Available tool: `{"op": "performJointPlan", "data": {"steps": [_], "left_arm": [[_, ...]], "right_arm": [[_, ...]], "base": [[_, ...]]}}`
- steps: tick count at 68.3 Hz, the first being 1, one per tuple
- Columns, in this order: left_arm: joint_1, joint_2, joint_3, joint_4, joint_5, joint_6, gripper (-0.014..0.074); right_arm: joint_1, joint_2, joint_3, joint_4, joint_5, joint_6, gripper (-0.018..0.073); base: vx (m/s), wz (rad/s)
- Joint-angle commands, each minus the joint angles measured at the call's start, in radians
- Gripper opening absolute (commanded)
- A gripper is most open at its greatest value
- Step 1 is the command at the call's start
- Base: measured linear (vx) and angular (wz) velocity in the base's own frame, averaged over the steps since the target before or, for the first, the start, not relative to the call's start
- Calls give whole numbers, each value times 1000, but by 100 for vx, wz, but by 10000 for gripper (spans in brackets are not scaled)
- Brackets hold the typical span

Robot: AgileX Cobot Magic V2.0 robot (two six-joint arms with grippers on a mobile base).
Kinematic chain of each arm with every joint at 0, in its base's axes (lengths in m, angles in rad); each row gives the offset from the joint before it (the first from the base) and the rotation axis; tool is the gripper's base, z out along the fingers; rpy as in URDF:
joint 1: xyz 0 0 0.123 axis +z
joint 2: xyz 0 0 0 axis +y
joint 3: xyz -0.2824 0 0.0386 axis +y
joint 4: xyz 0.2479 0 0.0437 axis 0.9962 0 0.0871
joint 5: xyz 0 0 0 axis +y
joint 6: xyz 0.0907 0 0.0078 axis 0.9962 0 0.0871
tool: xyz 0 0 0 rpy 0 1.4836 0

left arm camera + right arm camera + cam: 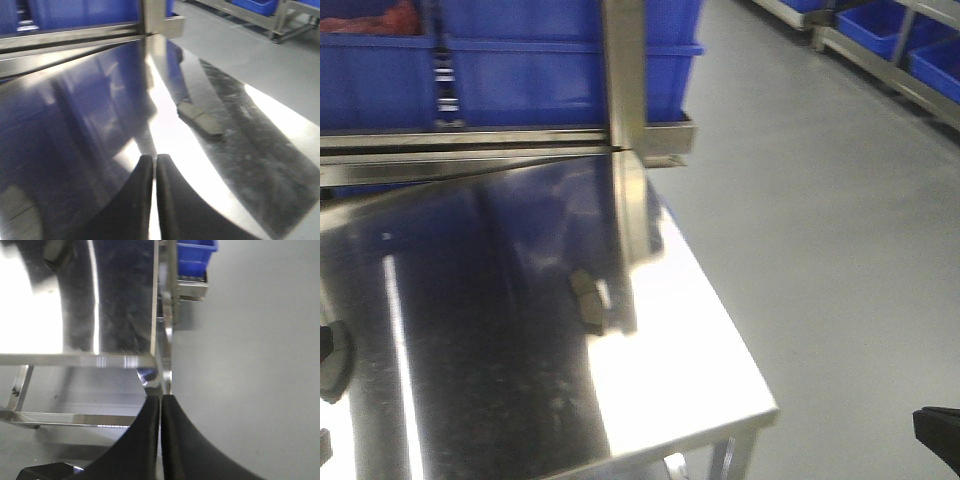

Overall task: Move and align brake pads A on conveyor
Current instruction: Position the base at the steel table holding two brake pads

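The small, flat, curved dark grey brake pads (202,120) lie on the shiny stainless-steel tabletop (75,125), one on its right part and another far to the left. The blur leaves me unsure, but it looks like two pads lying far apart, rather than the full set. They sit flat on the steel, and no dark felt conveyor shows in any view, so I judge they are waiting to be fetched and the carrying has not begun. My left hand (154,160) hovers over the tabletop near the left pad. Its two black fingers (135,200) are pressed together with nothing between them. I take it I am lining up before spreading them for a flat pick from above. My right hand (161,401) is likewise pinched together and empty. It is held off beyond the tabletop's corner over the bare grey floor (250,365), well apart from the pads, probably to stay out of the left arm's way. Behind the tabletop, blue plastic bins (520,60) stand on the rack.
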Motion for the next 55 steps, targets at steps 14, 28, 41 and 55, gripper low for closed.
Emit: {"op": "performJointPlan", "data": {"steps": [14, 28, 41, 55], "left_arm": [[-5, 3, -26, 4, -70, -1, -6], [-5, 3, -26, 4, -70, -1, -6], [-5, 3, -26, 4, -70, -1, -6], [-5, 3, -26, 4, -70, -1, -6]], "right_arm": [[-1, 2, -25, 6, -48, -6, -8], [-1, 2, -25, 6, -48, -6, -8], [-1, 2, -25, 6, -48, -6, -8], [-1, 2, -25, 6, -43, -6, -8]], "base": [[11, 52], [9, 36], [4, 15], [0, 1]]}}
